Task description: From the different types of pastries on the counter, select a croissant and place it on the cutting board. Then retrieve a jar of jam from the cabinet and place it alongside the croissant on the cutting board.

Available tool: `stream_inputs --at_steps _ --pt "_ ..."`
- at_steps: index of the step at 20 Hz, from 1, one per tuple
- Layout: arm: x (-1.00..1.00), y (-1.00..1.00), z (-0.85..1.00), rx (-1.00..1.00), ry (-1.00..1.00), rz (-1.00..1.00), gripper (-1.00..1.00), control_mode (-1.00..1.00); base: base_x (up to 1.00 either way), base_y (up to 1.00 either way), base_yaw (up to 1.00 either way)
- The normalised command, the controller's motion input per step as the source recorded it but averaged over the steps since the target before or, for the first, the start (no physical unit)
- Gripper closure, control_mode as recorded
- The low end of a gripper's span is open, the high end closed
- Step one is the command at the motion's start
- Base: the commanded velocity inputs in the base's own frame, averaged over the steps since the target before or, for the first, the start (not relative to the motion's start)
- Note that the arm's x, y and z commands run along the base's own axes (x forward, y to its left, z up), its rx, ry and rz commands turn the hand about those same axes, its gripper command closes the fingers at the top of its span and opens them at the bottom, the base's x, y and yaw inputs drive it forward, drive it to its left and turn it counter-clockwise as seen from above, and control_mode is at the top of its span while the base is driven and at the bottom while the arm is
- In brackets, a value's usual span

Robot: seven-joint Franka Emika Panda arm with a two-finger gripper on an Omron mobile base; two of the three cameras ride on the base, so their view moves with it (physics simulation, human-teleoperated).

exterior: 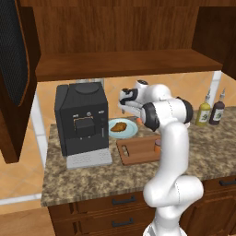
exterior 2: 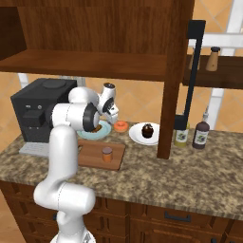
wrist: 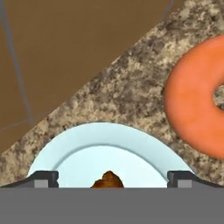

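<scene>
The croissant is a small, lumpy golden-brown pastry lying on a pale blue plate on the granite surface, just behind the reddish-brown cutting board. The hand hangs just above the plate, its finger tips set wide apart, gripping nothing. An orange jar of jam stands upright on the board. The orange-glazed donut lies beside the plate.
</scene>
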Motion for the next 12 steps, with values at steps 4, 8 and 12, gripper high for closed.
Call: stream_inputs --at_steps 4,8,12 --pt "0.08 0.2 -0.07 -0.11 0.07 -0.29 -1.0 -1.0 0.0 0.0 0.0" --pt "0.0 0.0 0.06 0.0 0.2 -0.38 -1.0 -1.0 0.0 0.0 0.0" --pt "0.0 0.0 0.13 0.0 0.21 -0.32 -1.0 -1.0 0.0 0.0 0.0"
